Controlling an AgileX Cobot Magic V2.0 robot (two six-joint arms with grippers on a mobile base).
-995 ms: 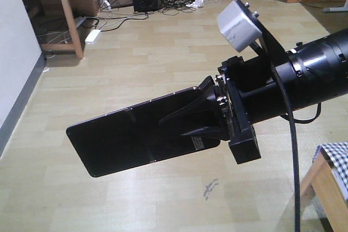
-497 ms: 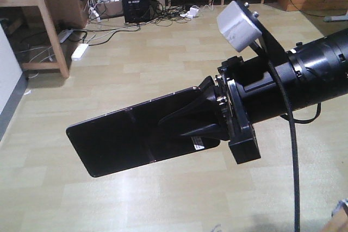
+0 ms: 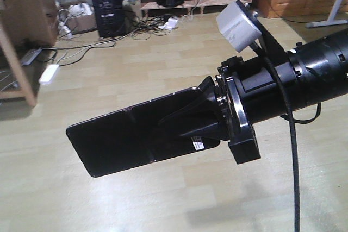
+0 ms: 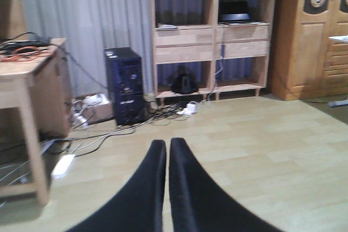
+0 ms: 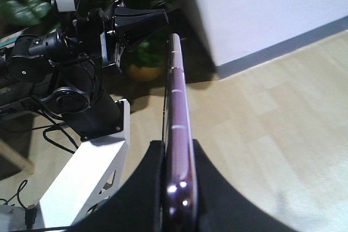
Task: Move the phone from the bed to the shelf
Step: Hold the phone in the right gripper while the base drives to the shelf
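The phone point(image 3: 125, 137) is in the air above the pale wood-plank floor point(image 3: 163, 52), held roughly on edge with its glossy black face toward the front camera and its free end pointing left and slightly down in the front view. A faint crease crosses its middle, and a small white sticker point(image 3: 197, 145) sits near the gripped end. The right hand point(image 5: 178, 153) is clamped on that end. Its wrist view shows the phone edge-on, with a black finger pressed against each broad face and the thin, pinkish-shining edge running straight away from the camera. A grey camera box point(image 3: 237, 25) rides on top of that wrist. The left hand point(image 4: 167, 144) holds nothing, and its two dark fingers are drawn together with only a thin slit between them, aimed across the room. Ahead of it, against the far wall and well apart from the phone, stands the shelf point(image 4: 187, 52), with light boards, four drawer fronts and open bays above and below. A black computer tower point(image 4: 126, 85) with tangled cables stands just left of the shelf, and a wooden bench point(image 4: 27, 80) stands farther left. A brown wardrobe point(image 4: 304, 36) is on the right.
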